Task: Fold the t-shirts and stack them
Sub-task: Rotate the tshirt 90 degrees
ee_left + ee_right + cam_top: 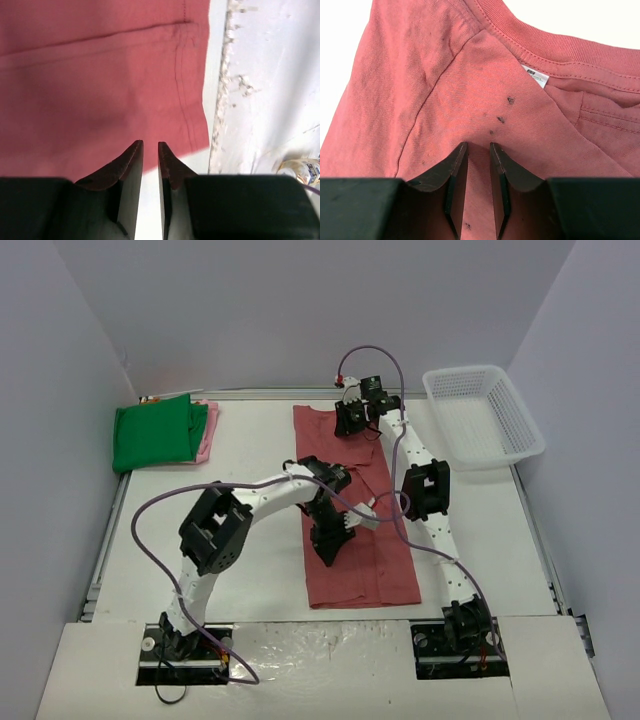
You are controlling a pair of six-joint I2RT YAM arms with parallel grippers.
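Our right gripper [478, 145] is partly open just over the large dusty-red cloth t-shirt [445, 90], whose collar lies just beyond its jaws. The left gripper [150, 145] hangs slightly parted and empty, with the hem corner just ahead. Lifting one end alone could skew the fold. The bright green folded t-shirt [155, 435] and pale pink t-shirt [207, 430] lie well left of both. The white plastic mesh basket [522, 410] holds nothing visible.

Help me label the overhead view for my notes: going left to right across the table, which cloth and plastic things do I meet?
Folded bright green cloth t-shirt → large dusty-red cloth t-shirt lying in the middle → white plastic mesh basket at the far right.
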